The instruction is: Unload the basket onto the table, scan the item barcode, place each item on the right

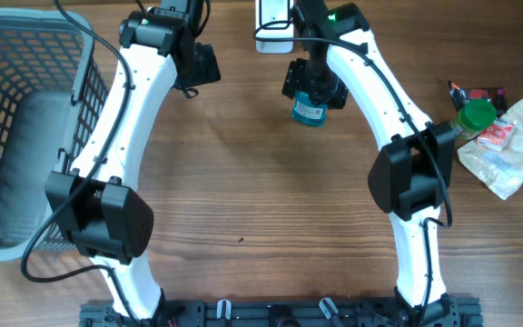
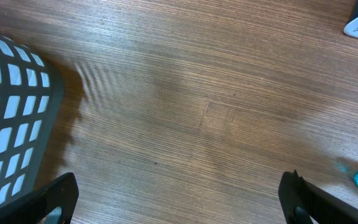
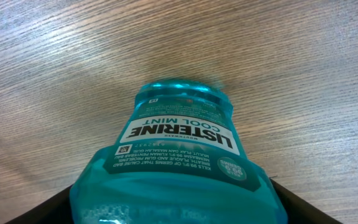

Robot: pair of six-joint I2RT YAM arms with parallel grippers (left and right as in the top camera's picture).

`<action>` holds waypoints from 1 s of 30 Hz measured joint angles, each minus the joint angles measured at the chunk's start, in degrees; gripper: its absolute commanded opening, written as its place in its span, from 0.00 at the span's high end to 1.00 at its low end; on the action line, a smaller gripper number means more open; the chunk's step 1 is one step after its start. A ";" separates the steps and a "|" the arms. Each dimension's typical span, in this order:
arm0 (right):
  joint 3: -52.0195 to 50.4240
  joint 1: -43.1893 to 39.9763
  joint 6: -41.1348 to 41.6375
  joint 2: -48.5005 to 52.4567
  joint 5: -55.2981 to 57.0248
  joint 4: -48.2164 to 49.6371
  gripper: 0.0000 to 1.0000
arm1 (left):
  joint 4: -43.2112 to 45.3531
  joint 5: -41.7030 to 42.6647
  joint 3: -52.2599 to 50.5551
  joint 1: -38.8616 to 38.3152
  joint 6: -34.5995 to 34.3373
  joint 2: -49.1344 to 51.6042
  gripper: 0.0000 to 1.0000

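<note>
Right arm, far side of the surface (image 1: 243, 182): right jaws are pinching the mouthwash bottle (image 1: 309, 111), a teal Listerine Cool Mint. From my right wrist camera the bottle (image 3: 179, 155) fills the lower middle of the frame. A dark finger (image 3: 48, 211) sits at each lower corner, against its wide body. The label reads upside down to me, with a small square code at its left end. The bottle's base points away from the camera toward the wood. I cannot tell whether the base touches the surface.

The bottle is just in front of the white scanner (image 1: 273, 27), which is at the far edge and partly hidden by the arm.

Left arm: left jaws are spread wide and holding nothing. Both fingertips (image 2: 55, 202) show at the bottom corners of the left wrist view, with bare wood between them.

The grey mesh basket (image 1: 25, 54) is at far left. At right, well apart from the bottle, there is a green-capped container (image 1: 477, 116) and plastic packets (image 1: 507, 150).
</note>
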 measured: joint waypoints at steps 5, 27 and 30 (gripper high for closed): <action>0.00 0.00 -0.02 0.00 -0.02 -0.37 0.24 | 0.00 0.00 0.00 0.00 0.02 0.00 0.00; 4.13 0.00 -4.83 0.07 -0.07 -2.45 0.30 | 4.52 -1.42 0.00 0.00 0.02 -4.94 0.00; 9.20 0.00 -7.63 0.07 0.07 -0.83 0.31 | 4.59 -2.21 0.00 0.00 0.02 -7.48 0.00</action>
